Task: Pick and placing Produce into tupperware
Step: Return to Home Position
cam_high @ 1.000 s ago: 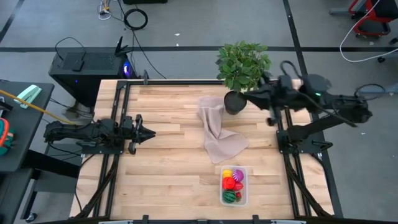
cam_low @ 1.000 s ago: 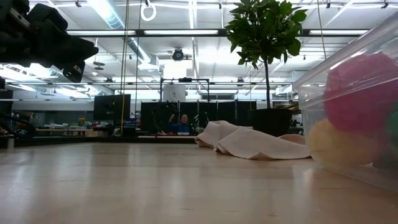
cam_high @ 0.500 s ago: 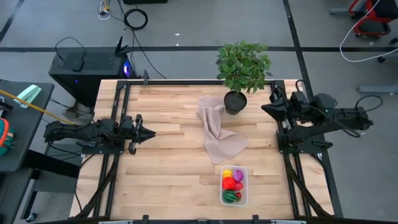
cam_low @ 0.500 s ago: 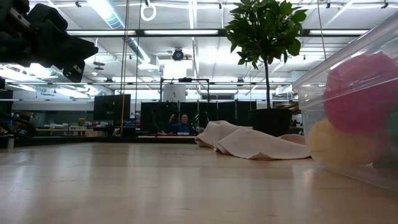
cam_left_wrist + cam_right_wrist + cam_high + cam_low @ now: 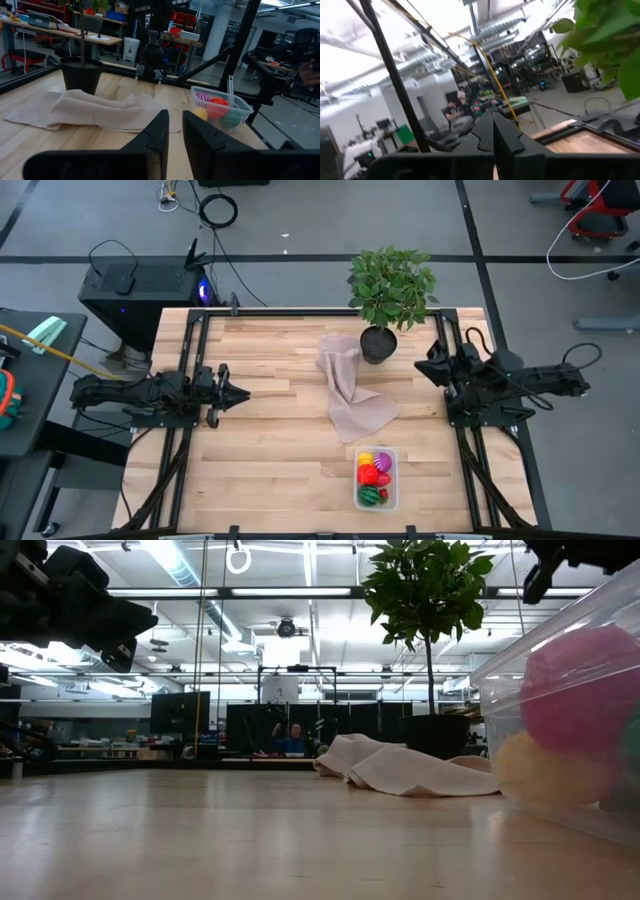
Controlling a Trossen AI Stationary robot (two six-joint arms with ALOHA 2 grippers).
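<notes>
**A:** Produce: where is it?

**B:** All of it is inside the tupperware, which sits near the front edge of the table, right of centre. The yellow and magenta pieces are at the far end, the red in the middle and the striped green one at the near end.

**A:** What's around the container?

**B:** A beige cloth lies crumpled just behind it, not touching it. A potted plant stands beyond the cloth at the table's back edge.

**A:** And the grippers?

**B:** The left gripper hovers over the left side of the table, pointing toward the centre and well apart from the container. Its fingers stand a narrow slit apart and hold nothing. The right gripper is at the table's right edge, near the plant pot. Its fingers are pressed together, and it is empty too.
</notes>
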